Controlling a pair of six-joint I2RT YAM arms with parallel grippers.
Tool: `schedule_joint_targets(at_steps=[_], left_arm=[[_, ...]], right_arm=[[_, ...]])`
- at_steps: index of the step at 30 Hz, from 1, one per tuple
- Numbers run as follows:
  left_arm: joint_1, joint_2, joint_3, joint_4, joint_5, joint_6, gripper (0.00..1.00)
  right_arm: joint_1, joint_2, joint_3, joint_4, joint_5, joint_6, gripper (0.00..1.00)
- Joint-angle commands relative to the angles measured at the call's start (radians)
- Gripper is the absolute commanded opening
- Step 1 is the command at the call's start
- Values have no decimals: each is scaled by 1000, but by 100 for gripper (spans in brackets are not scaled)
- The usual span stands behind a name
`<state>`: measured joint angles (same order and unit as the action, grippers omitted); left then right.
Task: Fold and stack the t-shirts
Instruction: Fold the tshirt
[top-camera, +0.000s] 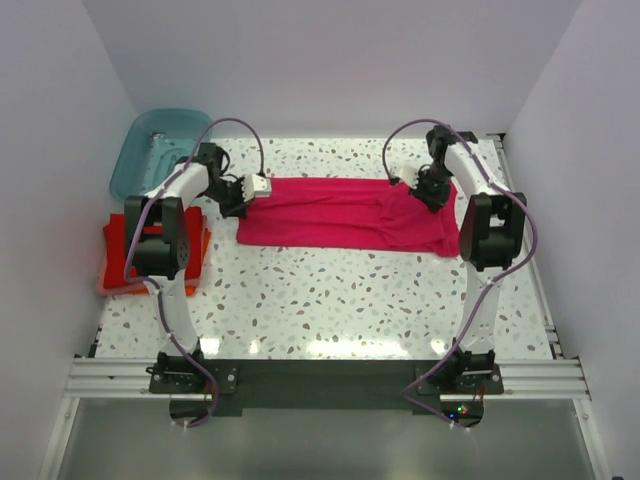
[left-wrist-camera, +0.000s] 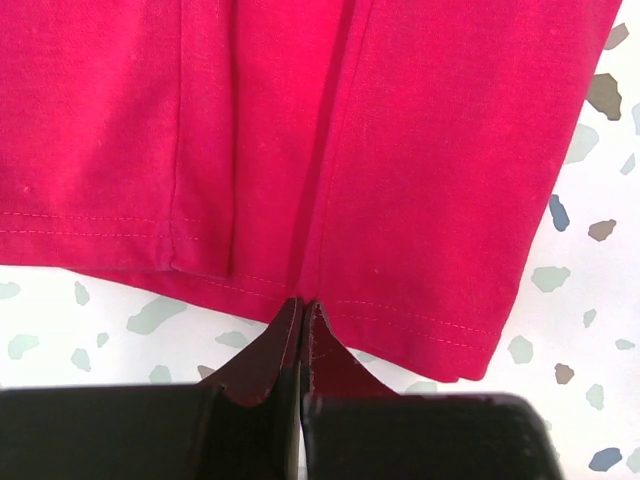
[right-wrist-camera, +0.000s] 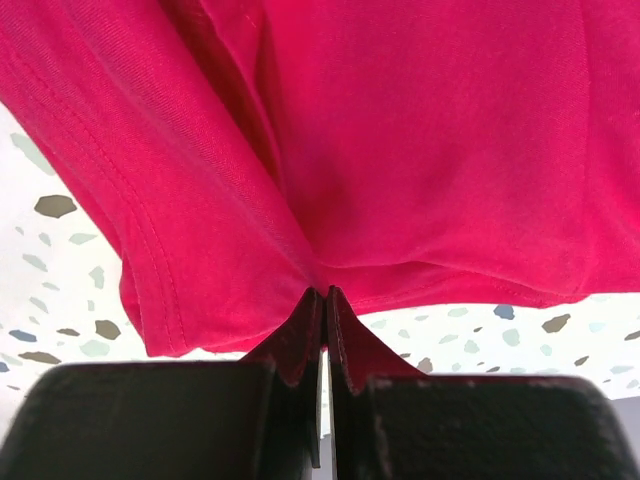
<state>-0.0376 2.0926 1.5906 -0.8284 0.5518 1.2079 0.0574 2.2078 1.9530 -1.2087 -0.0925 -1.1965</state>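
Tension looks good: left jaws and right jaws pinched closed on opposite ends of the magenta-pink t-shirt (top-camera: 340, 212) across the tabletop (top-camera: 330, 290), holding it flat, I'd judge, for the next fold.

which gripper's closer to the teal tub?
Left. The left gripper pinches the magenta t-shirt at the end beside the teal tub; the right gripper pinches the opposite end, far to the right.

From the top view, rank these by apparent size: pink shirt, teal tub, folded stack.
Largest: pink shirt, clearly.
Then teal tub and folded stack: they look alike, and the left arm hides part of each, so I won't rank them.
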Motion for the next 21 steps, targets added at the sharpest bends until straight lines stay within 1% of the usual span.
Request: schedule_joint_targets(at_steps=[1, 2, 3, 5, 6, 7, 8, 10, 11, 12, 13, 15, 16, 17, 19, 20, 21], left_arm=[[10, -11, -15, 41, -4, -27, 0], [10, -8, -17, 46, -6, -30, 0], [10, -6, -17, 49, -12, -44, 0], [13, -9, -15, 73, -19, -85, 15], [22, -12, -12, 75, -18, -128, 20], [28, -17, 3, 75, -15, -152, 25], [36, -26, 12, 72, -6, -178, 34], [74, -49, 37, 54, 42, -266, 42], [82, -57, 42, 48, 57, -296, 45], [97, -66, 43, 43, 80, -362, 49], [102, -75, 36, 29, 91, -390, 53], [111, -103, 4, 25, 105, -460, 55], [113, -111, -12, 25, 103, -482, 58], [113, -124, -30, 28, 102, -502, 59], [114, -132, -86, 43, 83, -563, 60], [114, -135, -99, 57, 82, -582, 60], [116, -137, -127, 63, 76, -611, 61]], right_arm=[[-5, 1, 46, 38, 28, 11, 0], [-4, 1, 44, 55, 31, 18, 0], [-4, 3, 44, 63, 36, 31, 3], [-8, 1, 60, 67, 39, 86, 15], [-14, -11, 64, 64, 39, 138, 27], [-22, -16, 70, 60, 30, 164, 33], [-42, -25, 84, 35, 8, 190, 36], [-89, -52, 104, -20, -36, 290, 47], [-103, -62, 106, -43, -58, 322, 47], [-117, -71, 104, -66, -111, 356, 48], [-131, -95, 97, -90, -139, 420, 48], [-166, -134, 22, -120, -223, 509, 47], [-177, -155, -23, -109, -245, 532, 47], [-185, -210, -125, -68, -259, 551, 47], [-186, -262, -228, -11, -274, 584, 47], [-186, -299, -308, 36, -277, 594, 47], [-186, -310, -339, 53, -279, 607, 47]])
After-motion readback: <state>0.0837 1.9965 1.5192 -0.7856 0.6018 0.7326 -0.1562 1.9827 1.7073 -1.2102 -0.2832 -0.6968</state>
